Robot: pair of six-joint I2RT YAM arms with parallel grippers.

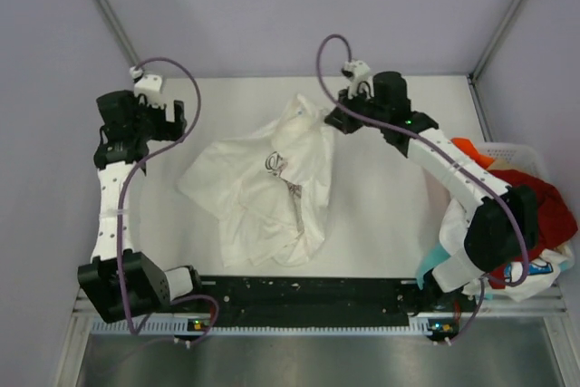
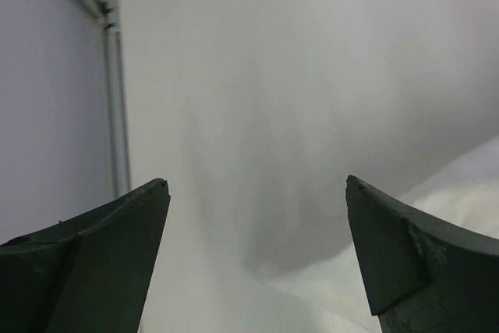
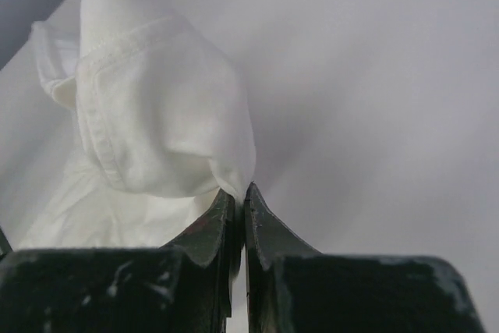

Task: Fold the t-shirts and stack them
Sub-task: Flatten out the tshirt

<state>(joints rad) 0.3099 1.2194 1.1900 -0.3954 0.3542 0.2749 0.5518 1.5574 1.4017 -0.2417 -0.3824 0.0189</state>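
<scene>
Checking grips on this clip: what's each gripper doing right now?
Left gripper: open, holding nothing.
Right gripper: shut on an edge of the white t-shirt.

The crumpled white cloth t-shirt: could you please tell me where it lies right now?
In the top view the white cloth t-shirt lies at the centre of the white table, its far right edge pinched by the right end effector.

No readable text can be made out anywhere, tbh. A small dark mark (image 1: 275, 163) is seen on the white t-shirt (image 1: 254, 197) lying on the table (image 1: 381, 197) (label or print, it can't be told, too small and blurry). A blue graphic (image 1: 541, 267) is spotted on another white tee (image 1: 519, 272) in the basket (image 1: 506, 147), but no letters can be picked out. Nothing legible is shown in the wrist views either.
</scene>
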